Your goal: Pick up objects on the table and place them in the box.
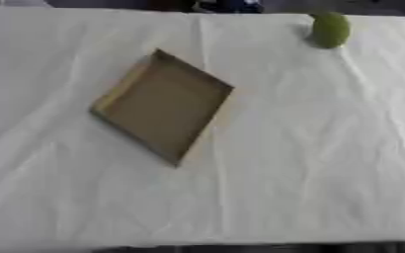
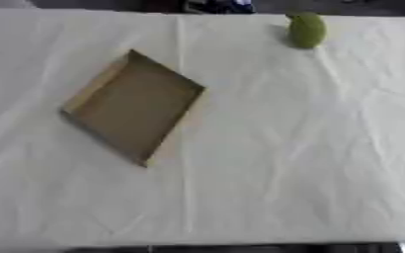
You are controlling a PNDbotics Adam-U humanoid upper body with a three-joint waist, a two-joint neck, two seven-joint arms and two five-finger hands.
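Neither of my hands shows in either view, so I cannot tell their state, while the green fruit (image 1: 330, 30) sits near the table's (image 1: 309, 163) far right edge, well apart from the empty, shallow cardboard box (image 1: 163, 106) lying askew left of centre.

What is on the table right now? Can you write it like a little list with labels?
table: covered by a wrinkled white cloth
box: shallow brown cardboard box, turned askew, left of middle, nothing visible inside
object to pick: one green rounded thing, far right near the back edge, apart from the box
robot hands: neither shows
task progress: green thing not yet in the box
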